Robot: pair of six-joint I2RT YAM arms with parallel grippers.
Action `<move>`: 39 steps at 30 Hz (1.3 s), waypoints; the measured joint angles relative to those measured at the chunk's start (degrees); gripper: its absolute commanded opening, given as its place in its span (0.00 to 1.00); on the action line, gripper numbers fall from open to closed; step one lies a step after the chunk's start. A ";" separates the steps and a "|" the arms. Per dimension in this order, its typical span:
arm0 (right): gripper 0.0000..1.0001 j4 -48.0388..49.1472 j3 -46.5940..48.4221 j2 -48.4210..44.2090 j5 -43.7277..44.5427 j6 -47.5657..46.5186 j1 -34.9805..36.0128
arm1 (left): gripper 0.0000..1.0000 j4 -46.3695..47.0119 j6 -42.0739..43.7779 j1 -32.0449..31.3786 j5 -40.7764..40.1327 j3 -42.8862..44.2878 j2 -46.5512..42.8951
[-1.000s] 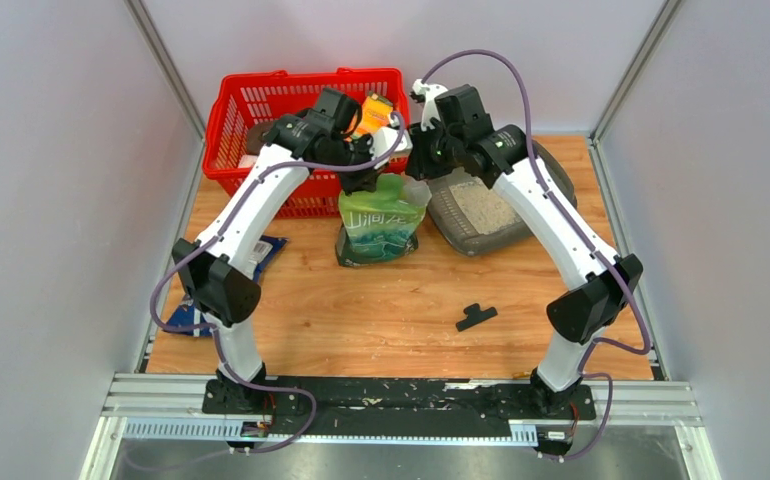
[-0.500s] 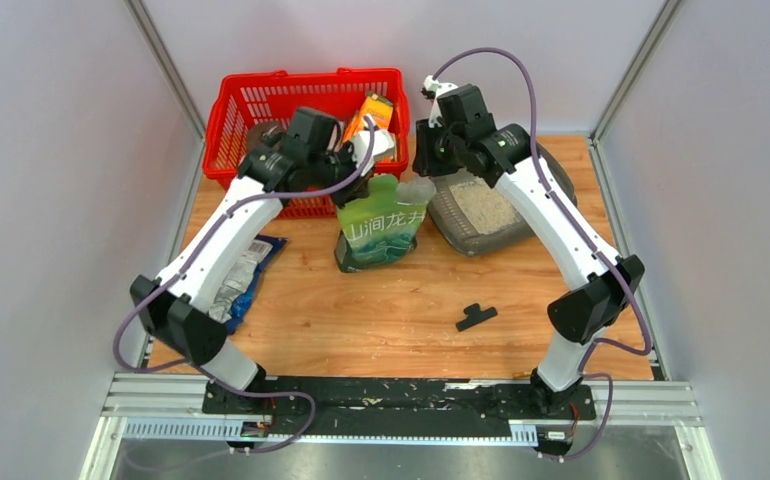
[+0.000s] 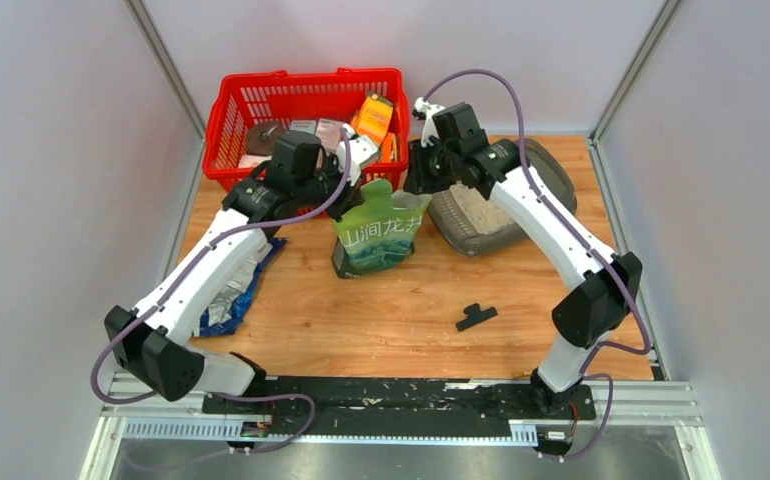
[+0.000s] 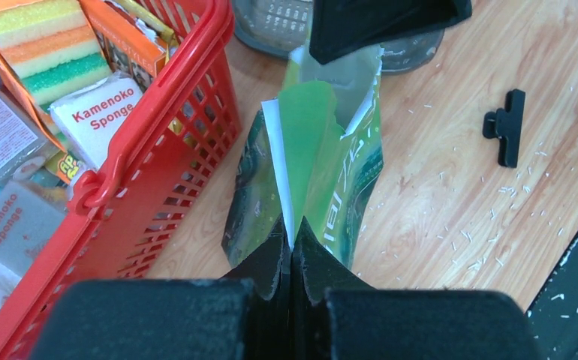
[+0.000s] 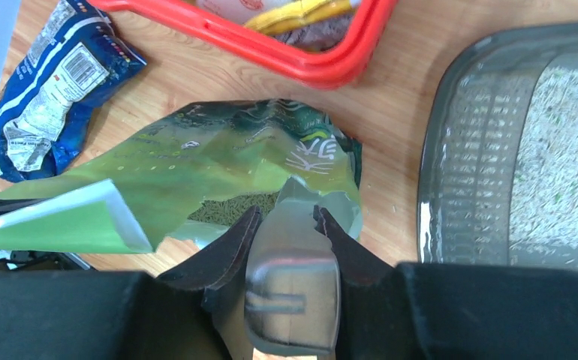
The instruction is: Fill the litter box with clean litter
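Standing mid-table just beyond a black clip (image 3: 476, 316), the green pouch (image 3: 381, 235) is open at the top. The left gripper (image 4: 292, 234) is pinched tight on its left edge and the right gripper (image 5: 287, 217) nips its right flap, both arms stretched forward and angled down over it. Just to the far right, the litter box (image 5: 462, 150) holds a wide spread of clean litter (image 5: 564, 150) already.

Wood table (image 3: 391, 320) w/ plain grey walls (image 3: 51, 200) around.

Grey litter box (image 5: 459, 150), pale litter (image 5: 564, 172) inside
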 measured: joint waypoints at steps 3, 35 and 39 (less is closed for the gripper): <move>0.00 5.46 -6.88 -2.62 1.75 3.06 0.37 | 0.00 1.68 -1.57 -0.02 -0.55 -1.01 -0.44; 0.00 31.15 -31.76 -9.16 7.39 8.26 5.92 | 0.00 3.13 -6.08 -0.09 -1.27 -0.46 0.90; 0.00 34.16 -33.48 -8.55 5.25 9.11 5.31 | 0.00 3.04 -6.10 -0.07 -1.20 0.35 1.90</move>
